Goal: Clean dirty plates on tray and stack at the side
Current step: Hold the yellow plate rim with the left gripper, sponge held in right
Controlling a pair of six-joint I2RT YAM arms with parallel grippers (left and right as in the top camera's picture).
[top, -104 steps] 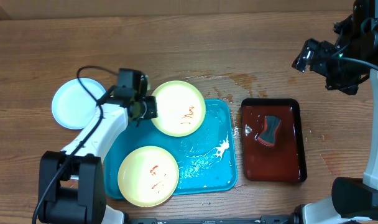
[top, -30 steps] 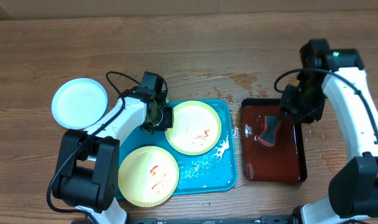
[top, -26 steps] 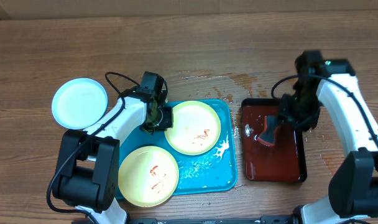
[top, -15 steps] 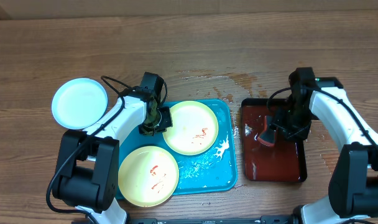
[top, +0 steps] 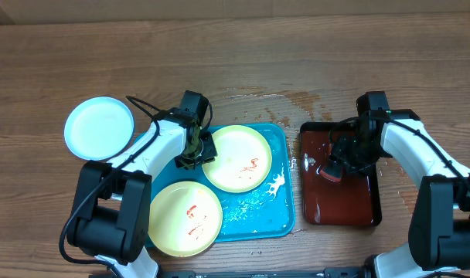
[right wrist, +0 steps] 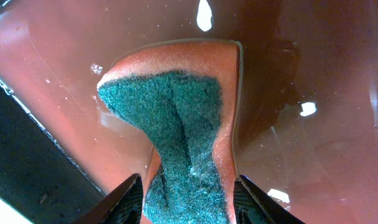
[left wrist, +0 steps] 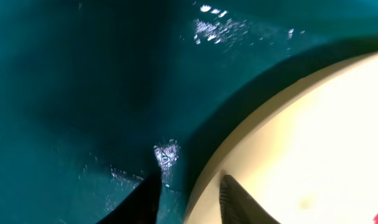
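Observation:
Two pale yellow plates with red smears lie on the turquoise tray [top: 254, 220]: one at the upper right [top: 239, 158], one at the lower left [top: 185, 218]. A white plate [top: 99, 128] rests on the table left of the tray. My left gripper [top: 199, 148] is open at the upper plate's left rim. In the left wrist view the plate [left wrist: 313, 137] has its rim between the parted fingers of this gripper [left wrist: 190, 182], over the wet tray [left wrist: 83, 93]. My right gripper [top: 342, 157] is open and low over a sponge [top: 333, 166]. Its fingers straddle the green-faced sponge [right wrist: 176, 112] in the right wrist view [right wrist: 189, 180].
The sponge lies in a dark red-brown tray [top: 339, 208] right of the turquoise one, wet inside [right wrist: 301, 62]. Water is spilled on the wood [top: 297, 99] behind both trays. A white splash [top: 277, 184] marks the turquoise tray's right side.
My left gripper has opened at the upper plate's rim, and the plate has settled slightly to the left. The right arm came down and left over the sponge.

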